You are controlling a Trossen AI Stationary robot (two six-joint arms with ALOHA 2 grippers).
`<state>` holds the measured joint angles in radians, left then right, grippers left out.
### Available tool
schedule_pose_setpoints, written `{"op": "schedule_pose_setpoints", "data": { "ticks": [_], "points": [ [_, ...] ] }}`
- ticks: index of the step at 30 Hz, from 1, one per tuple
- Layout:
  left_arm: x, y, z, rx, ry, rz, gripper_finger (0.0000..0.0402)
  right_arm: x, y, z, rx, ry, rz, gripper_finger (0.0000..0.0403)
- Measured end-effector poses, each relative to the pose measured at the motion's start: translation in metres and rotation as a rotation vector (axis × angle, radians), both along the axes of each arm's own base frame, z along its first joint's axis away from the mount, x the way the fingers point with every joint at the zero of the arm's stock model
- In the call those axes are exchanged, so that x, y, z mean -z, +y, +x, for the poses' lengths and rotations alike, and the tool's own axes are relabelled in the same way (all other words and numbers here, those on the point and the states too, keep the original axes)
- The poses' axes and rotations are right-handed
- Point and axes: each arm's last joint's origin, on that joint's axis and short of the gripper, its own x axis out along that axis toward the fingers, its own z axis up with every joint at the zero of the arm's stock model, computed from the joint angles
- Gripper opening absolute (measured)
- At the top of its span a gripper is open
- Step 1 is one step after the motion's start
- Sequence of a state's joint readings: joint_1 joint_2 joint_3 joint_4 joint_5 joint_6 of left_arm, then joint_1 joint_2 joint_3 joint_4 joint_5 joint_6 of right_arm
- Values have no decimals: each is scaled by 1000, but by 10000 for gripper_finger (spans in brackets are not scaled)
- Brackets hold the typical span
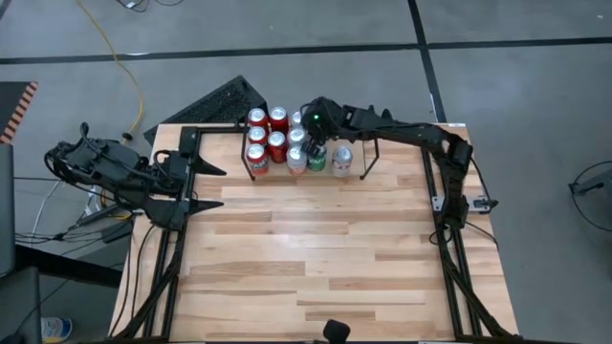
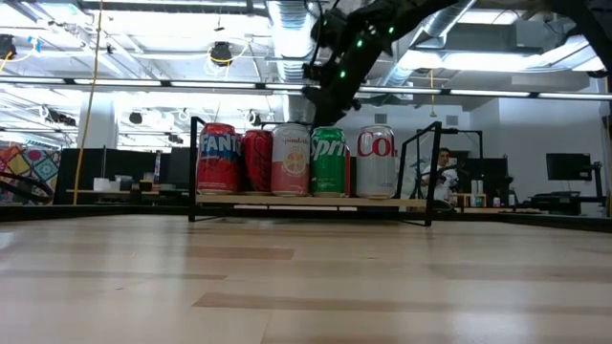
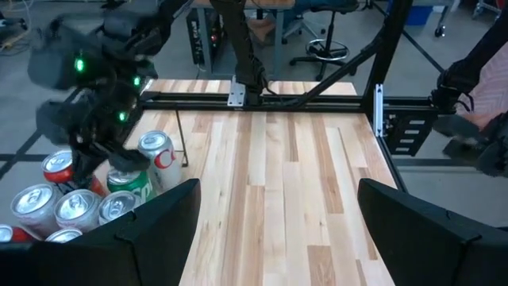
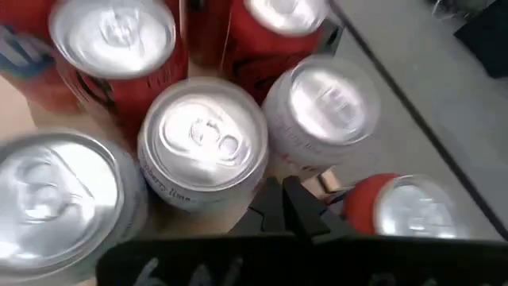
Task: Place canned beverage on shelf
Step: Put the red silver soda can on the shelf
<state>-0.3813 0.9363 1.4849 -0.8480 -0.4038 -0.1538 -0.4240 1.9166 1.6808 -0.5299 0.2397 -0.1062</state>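
I see my right gripper [image 1: 316,129], fingers pinched shut and empty, reaching over the low black wire shelf [image 1: 367,164], above the upright green can [image 1: 316,158].

My left gripper [image 1: 196,182], fingers wide, waits well left of that shelf.

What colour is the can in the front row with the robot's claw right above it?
Green. The Sprite can on the shelf shows best in the low view, under the shut right gripper.

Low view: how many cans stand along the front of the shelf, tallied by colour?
Red cans: 2
Pink can: 1
Green can: 1
Silver can: 1
Total: 5 in the front row; any cans behind them are hidden in this view.
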Motion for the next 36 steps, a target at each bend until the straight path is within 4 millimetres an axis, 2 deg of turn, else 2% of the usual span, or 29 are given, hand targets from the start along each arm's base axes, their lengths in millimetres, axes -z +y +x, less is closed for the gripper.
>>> {"op": "schedule_pose_setpoints", "data": {
  "ticks": [6,9,12,15,18,29,33,36],
  "points": [
    [0,0,0,0,1,0,325,-48,19,-28,14,9,-16,0],
    [0,0,0,0,1,0,325,-63,35,-47,40,57,17,0],
    [1,0,0,1,7,2,325,-66,51,-65,87,143,88,0],
    [2,0,-1,2,19,8,325,-58,62,-80,151,295,174,0],
    [3,0,-1,1,35,13,325,-49,73,-86,220,383,185,0],
    [3,0,-1,-3,34,-1,325,-18,115,-76,130,473,178,0],
    [3,0,-1,-2,33,2,325,-13,121,-71,108,471,172,0],
    [3,0,-1,-3,32,3,325,-10,117,-68,112,467,173,0]
  ]
}}
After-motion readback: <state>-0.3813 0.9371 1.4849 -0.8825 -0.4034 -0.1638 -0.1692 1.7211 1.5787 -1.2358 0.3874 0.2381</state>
